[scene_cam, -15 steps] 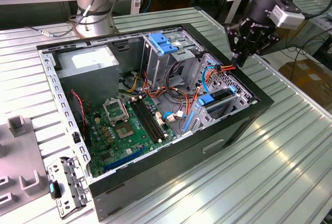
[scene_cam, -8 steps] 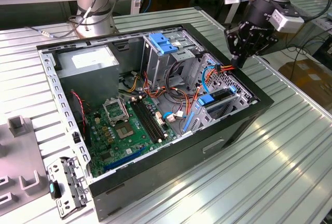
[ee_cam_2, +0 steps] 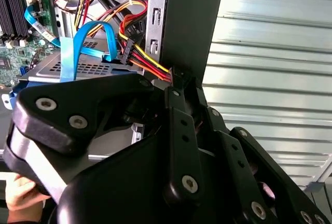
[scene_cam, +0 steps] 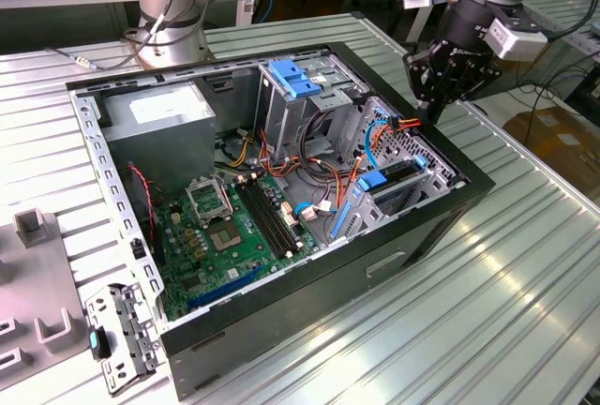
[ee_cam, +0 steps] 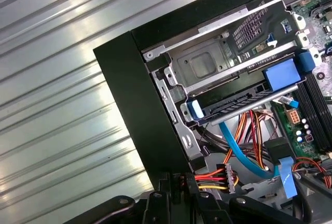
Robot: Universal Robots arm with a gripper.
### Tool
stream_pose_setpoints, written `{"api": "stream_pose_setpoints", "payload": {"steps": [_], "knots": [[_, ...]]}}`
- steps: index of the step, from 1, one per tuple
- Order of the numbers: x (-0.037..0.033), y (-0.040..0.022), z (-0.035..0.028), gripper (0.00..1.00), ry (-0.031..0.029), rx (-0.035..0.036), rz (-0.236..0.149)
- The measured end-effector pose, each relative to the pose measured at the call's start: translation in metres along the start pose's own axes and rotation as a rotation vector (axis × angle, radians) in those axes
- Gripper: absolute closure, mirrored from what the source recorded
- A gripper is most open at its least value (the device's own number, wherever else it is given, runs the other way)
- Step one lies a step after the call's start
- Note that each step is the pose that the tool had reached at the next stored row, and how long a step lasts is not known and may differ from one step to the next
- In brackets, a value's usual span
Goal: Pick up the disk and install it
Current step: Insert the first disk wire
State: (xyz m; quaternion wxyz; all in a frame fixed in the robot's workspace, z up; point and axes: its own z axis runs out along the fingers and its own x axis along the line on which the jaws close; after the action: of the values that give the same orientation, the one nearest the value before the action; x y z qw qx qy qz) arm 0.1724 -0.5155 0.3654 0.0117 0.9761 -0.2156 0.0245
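Observation:
The disk (ee_cam: pixel 236 106) lies edge-on in the metal drive cage (ee_cam: pixel 207 66) at the front corner of the open computer case, a dark slab between blue plastic rails; in the exterior view the disk (scene_cam: pixel 398 172) sits at the top of that cage. My gripper (scene_cam: pixel 434 112) hangs over the case's right rim, just behind the cage. Its fingertips (ee_cam_2: pixel 174 81) are about to close on the red, yellow and black wires of a power cable (ee_cam_2: pixel 150 63) close to its black plug (ee_cam: pixel 222 175). A blue data cable (ee_cam: pixel 238 149) curves past the plug.
The case (scene_cam: pixel 281 330) lies open on a ribbed metal table (scene_cam: pixel 487 302), with the motherboard (scene_cam: pixel 225 236), a grey power supply (scene_cam: pixel 164 119) and a blue-latched cage (scene_cam: pixel 295 77) inside. A removed bracket (scene_cam: pixel 117 335) lies by the case's near left corner. A person's hand (ee_cam_2: pixel 21 198) shows beside the gripper body.

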Motion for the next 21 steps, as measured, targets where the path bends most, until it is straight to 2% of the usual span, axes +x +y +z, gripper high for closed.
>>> {"api": "stream_pose_setpoints", "payload": {"steps": [1,2,4,7,11,17,21], "knots": [[0.0001,0.0,-0.0016,0.76,0.0001,-0.0002,0.0],[0.0003,0.0001,-0.0055,0.84,0.0,0.0,0.0],[0.0006,0.0001,-0.0098,0.84,0.0,0.0,0.0],[0.0006,0.0001,-0.0099,0.84,0.0,0.0,0.0],[-0.0036,0.002,-0.01,0.84,-0.0002,-0.0006,0.013],[-0.0043,0.0024,-0.0099,0.84,-0.0011,-0.0043,0.082],[-0.0047,0.0025,-0.0099,0.84,-0.0014,-0.0059,0.112]]}}
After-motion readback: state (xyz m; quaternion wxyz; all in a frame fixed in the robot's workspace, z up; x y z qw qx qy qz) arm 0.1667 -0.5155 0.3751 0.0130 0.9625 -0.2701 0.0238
